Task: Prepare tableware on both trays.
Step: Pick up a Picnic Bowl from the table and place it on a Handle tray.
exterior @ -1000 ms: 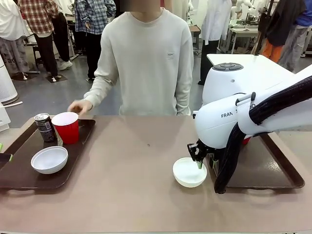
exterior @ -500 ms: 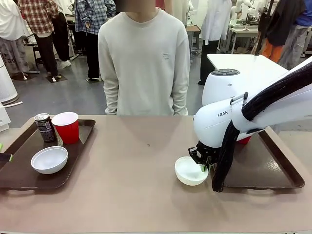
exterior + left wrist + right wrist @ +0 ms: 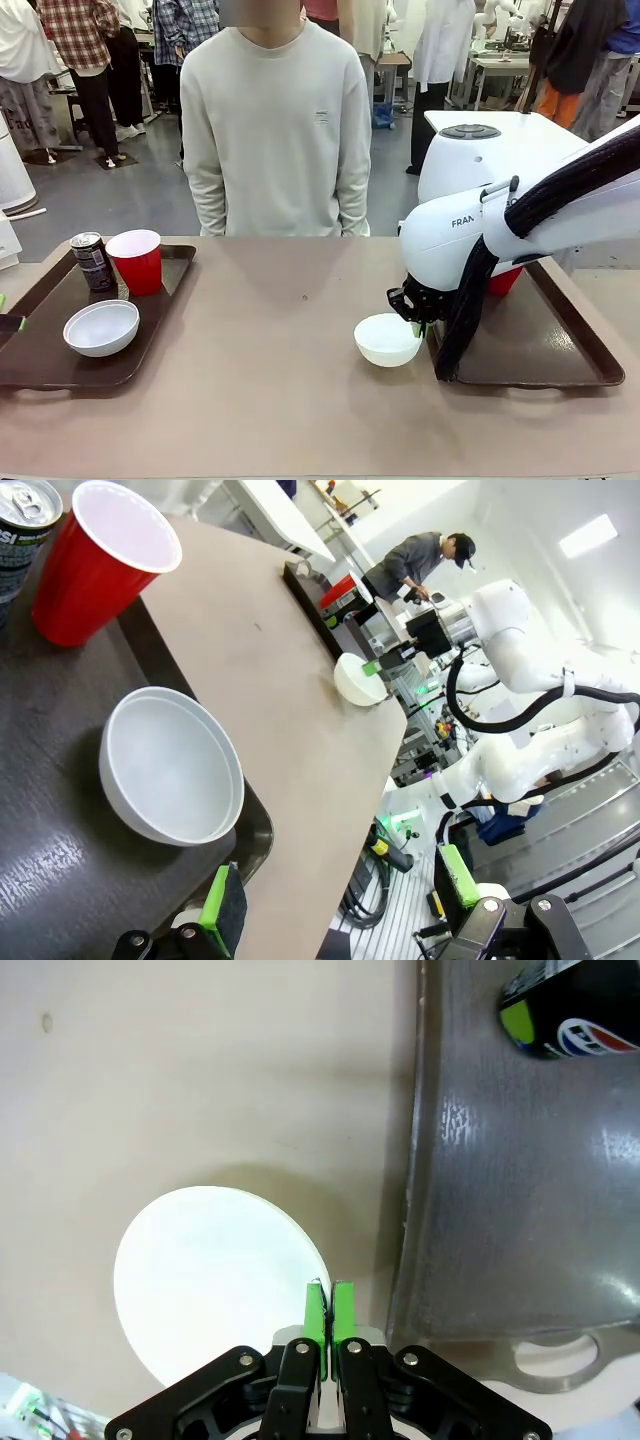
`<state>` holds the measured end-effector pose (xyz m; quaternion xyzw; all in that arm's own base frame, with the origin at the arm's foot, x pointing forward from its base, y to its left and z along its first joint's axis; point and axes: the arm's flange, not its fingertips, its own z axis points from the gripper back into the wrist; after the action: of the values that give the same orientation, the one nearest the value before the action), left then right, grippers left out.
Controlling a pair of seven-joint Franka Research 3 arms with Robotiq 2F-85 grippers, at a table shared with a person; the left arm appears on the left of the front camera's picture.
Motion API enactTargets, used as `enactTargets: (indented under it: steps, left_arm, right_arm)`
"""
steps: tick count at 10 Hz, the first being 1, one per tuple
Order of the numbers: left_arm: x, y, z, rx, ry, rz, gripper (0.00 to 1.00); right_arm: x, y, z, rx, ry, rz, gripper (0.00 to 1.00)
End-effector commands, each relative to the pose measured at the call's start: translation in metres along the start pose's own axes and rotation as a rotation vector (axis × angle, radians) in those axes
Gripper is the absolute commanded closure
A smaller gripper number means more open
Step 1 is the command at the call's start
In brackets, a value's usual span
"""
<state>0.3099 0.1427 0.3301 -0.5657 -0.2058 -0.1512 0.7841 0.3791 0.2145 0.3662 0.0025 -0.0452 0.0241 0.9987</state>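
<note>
My right gripper [image 3: 328,1316] is shut on the rim of a shallow white bowl [image 3: 215,1275], which hangs just above the table beside the right tray [image 3: 500,1190]. A black Pepsi can [image 3: 560,1005] lies within that tray. From the front, the right gripper [image 3: 417,325] holds the bowl [image 3: 386,340] at the right tray's [image 3: 560,375] near-left corner; a red cup [image 3: 503,281] peeks out behind the arm. The left tray [image 3: 40,365] carries a grey can [image 3: 92,262], a red cup [image 3: 136,261] and a white bowl [image 3: 101,327]. My left gripper [image 3: 340,905] stands open over that tray's edge.
A person [image 3: 275,130] stands at the far side of the table with both arms down. The tan table [image 3: 270,330] is bare between the trays. Other people and tables stand in the background.
The person pulled a hand back from the left tray and straightened up. My right gripper raised the bowl slightly off the table.
</note>
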Motion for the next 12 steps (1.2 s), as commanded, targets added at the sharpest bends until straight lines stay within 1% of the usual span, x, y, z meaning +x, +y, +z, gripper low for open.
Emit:
enactTargets:
  steps: [1,3,4,5,6,7,8,10,11,12]
  left_arm:
    - [-0.001,-0.002,0.001,-0.011,-0.012,-0.01,0.0]
    - [-0.001,-0.002,0.001,-0.011,-0.012,-0.01,0.0]
    - [-0.001,-0.002,0.001,-0.011,-0.012,-0.01,0.0]
    - [-0.001,-0.002,0.001,-0.011,-0.012,-0.01,0.0]
    - [-0.001,-0.002,0.001,-0.011,-0.012,-0.01,0.0]
    - [-0.001,-0.002,0.001,-0.011,-0.012,-0.01,0.0]
    - [-0.001,-0.002,0.001,-0.011,-0.012,-0.01,0.0]
    - [-0.001,-0.002,0.001,-0.011,-0.012,-0.01,0.0]
    - [-0.001,-0.002,0.001,-0.011,-0.012,-0.01,0.0]
    - [-0.001,-0.002,0.001,-0.011,-0.012,-0.01,0.0]
  right_arm:
    - [-0.034,-0.014,0.036,0.044,-0.003,0.068,1.0]
    - [-0.059,-0.032,0.072,0.069,-0.03,0.118,1.0]
    - [-0.063,-0.044,0.079,0.069,-0.034,0.114,1.0]
    - [-0.06,-0.057,0.077,0.043,-0.015,0.151,1.0]
    - [-0.051,-0.075,0.074,0.025,-0.017,0.138,1.0]
    - [-0.042,-0.094,0.072,0.026,-0.042,0.168,1.0]
    - [-0.035,-0.111,0.065,0.005,-0.048,0.227,1.0]
    - [-0.015,-0.141,0.045,-0.041,-0.035,0.264,1.0]
    - [-0.01,-0.148,0.039,-0.041,-0.027,0.262,1.0]
    - [-0.004,-0.143,0.041,-0.041,-0.069,0.106,1.0]
